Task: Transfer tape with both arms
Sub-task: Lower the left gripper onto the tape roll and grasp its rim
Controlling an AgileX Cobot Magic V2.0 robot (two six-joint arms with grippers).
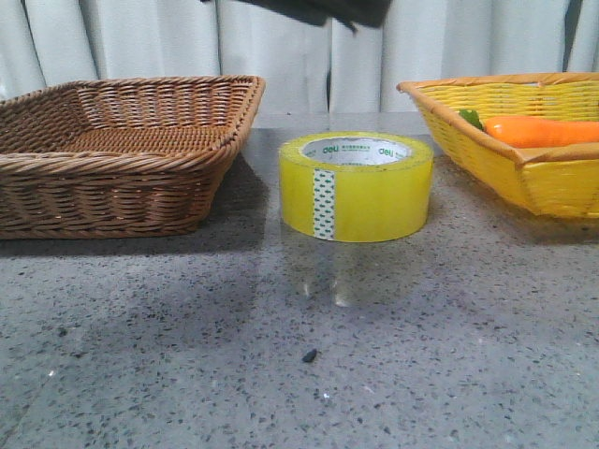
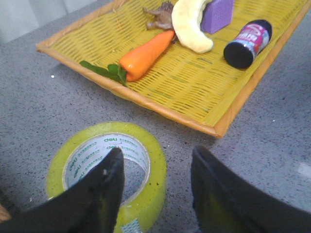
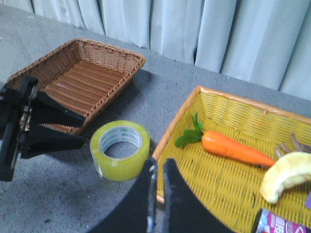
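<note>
Yellow packing tape roll (image 1: 356,187), its white core printed "deli" in green, stands on the grey speckled tabletop (image 1: 299,355). Left tool (image 2: 155,167) hovers spread open over it; right tool (image 3: 159,167) is pinched closed, empty.

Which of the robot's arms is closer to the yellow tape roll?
Left. Its open end effector is right at the tape; the right end effector, nearly shut, hangs higher, by the yellow basket.

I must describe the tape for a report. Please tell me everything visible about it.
The tape is a wide yellow roll with a white inner core printed "deli" in green and a white green-patterned strip on its side. It lies flat on the grey table between two baskets. The open left end effector hovers over it, apparently not touching.
</note>
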